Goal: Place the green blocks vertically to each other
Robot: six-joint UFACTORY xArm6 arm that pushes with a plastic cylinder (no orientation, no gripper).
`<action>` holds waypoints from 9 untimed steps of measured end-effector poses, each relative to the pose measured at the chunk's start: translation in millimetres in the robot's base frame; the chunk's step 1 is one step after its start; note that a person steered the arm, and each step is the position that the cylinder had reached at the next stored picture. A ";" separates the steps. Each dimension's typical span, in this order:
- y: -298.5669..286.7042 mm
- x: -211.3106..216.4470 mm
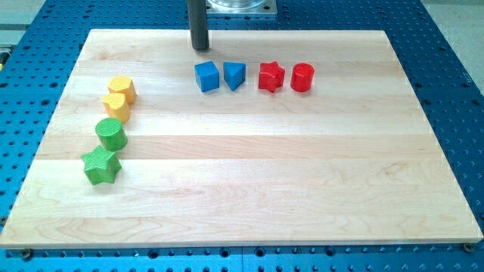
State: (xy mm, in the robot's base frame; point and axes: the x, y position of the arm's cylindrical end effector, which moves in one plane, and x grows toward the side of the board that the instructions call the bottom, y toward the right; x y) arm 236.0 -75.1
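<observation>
- The green cylinder (111,134) sits just above the green star (100,165) at the desk's (265,174) left, touching: seemingly already lined vertically.
- My tip (200,47) rests well apart at the view's top, above the blue cube (206,76); there is no gripper.

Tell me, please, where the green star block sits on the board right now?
The green star block lies near the board's left edge in the camera view, just below the green cylinder, touching or nearly so, far from my tip.

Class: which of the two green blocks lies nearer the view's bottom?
The green star; the green cylinder sits just above it, beside the yellow blocks.
</observation>
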 end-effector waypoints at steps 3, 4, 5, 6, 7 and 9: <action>23.5 30.3; 4.4 58.8; -56.2 92.7; -63.7 131.8; -16.8 177.8; -18.9 364.6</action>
State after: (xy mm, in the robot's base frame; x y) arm 600.6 -94.0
